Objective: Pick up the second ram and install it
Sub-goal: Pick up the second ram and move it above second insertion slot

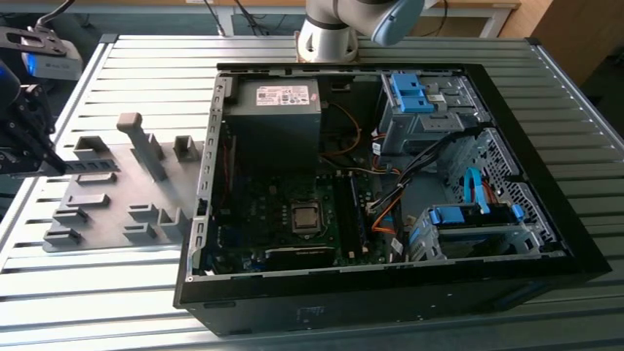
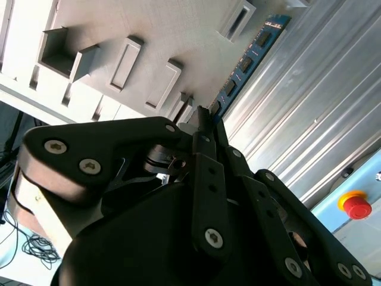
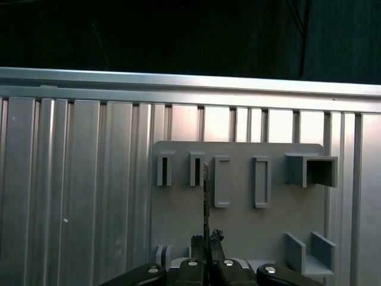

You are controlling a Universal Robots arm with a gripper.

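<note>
From where I stand, the hand (image 2: pixel 205 119) is closed on one end of the second ram (image 2: pixel 250 53). Its dark fingers (image 2: pixel 208 173) pinch the flat faces, and the rest of the stick juts out free ahead of them. In the first wrist view the second ram (image 3: pixel 206 196) shows edge-on, a thin line running out from the hand (image 3: pixel 208 239) over the grey holder plate (image 3: pixel 178 226). It looks to be clear of the plate's slots (image 3: pixel 221 182), though I can't be sure of the gap. The stick looks light and stiff, but thin and easily hurt. Held by one end it could twist or slip in the pinch, and I'd judge the bare board edges safer to bear on than the black chips or the contact edge. The holder plate (image 1: pixel 107 194) lies on the slatted bench (image 1: pixel 146 58) at the exterior view's left, just beside the open computer case (image 1: pixel 390 300). Several upright grey blocks (image 1: pixel 137 135) stand on the plate close under the stick. The case's side wall (image 1: pixel 207 168) rises between the plate and the motherboard (image 1: pixel 292 219). Orange and black cables (image 1: pixel 390 197) sprawl near the board's far side. A red stop button (image 2: pixel 356 205) sits off beyond the bench.
</note>
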